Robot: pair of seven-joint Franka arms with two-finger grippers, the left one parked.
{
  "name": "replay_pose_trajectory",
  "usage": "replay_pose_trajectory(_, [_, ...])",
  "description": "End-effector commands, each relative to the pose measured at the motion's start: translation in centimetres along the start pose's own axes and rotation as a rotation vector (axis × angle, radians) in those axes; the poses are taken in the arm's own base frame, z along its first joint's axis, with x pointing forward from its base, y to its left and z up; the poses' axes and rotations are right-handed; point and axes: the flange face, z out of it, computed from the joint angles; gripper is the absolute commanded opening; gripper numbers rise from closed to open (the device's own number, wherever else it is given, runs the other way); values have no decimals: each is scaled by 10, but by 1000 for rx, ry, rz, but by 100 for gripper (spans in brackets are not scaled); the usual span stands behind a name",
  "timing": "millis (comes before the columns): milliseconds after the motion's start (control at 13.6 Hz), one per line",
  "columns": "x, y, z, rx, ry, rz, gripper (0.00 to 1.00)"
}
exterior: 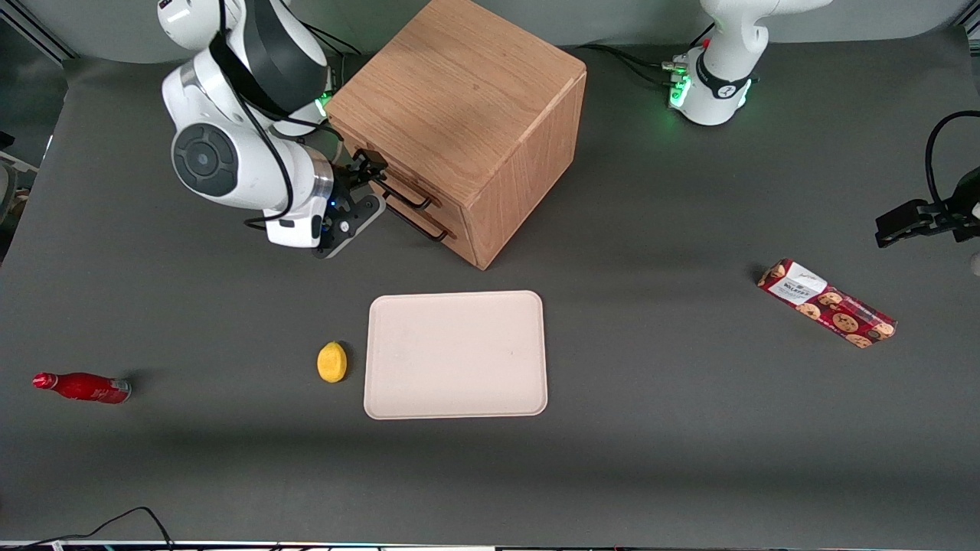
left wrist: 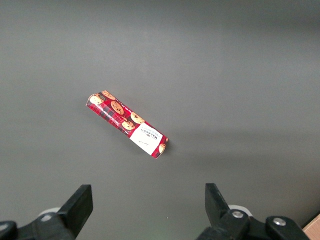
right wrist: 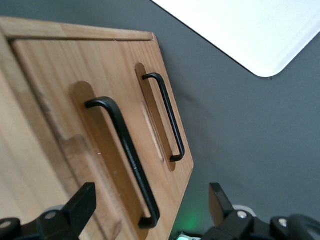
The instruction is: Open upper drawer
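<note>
The oak cabinet [exterior: 459,115] stands on the table with its two drawer fronts turned toward the working arm. The upper drawer [right wrist: 55,90] looks pushed in, and its long black bar handle [right wrist: 125,155] [exterior: 406,195] runs across its front. My right gripper [right wrist: 150,200] [exterior: 366,172] hangs right in front of that drawer. It is open, with the fingers [right wrist: 82,202] spread wide to either side of one end of the upper handle and not touching it. The lower drawer's matching handle [right wrist: 167,117] lies beside it, closer to the tabletop.
A pale tray [exterior: 456,353] lies nearer the front camera than the cabinet, with a yellow lemon [exterior: 331,361] beside it. A red bottle [exterior: 82,387] lies toward the working arm's end. A cookie packet [exterior: 827,303] [left wrist: 127,123] lies toward the parked arm's end.
</note>
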Motion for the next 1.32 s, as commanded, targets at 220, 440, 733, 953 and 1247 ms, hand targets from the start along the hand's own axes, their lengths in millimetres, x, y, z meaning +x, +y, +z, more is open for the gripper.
replay_pose_trajectory(220, [1, 8, 41, 33, 8, -19, 100])
replay_pose_trajectory(440, [2, 7, 52, 36, 7, -31, 100])
replay_pose_trajectory(733, [2, 2, 63, 54, -8, -34, 100])
replay_pose_trajectory(953, [5, 6, 73, 57, -27, -36, 100])
replay_pose_trajectory(1247, [9, 13, 85, 60, -35, -56, 100])
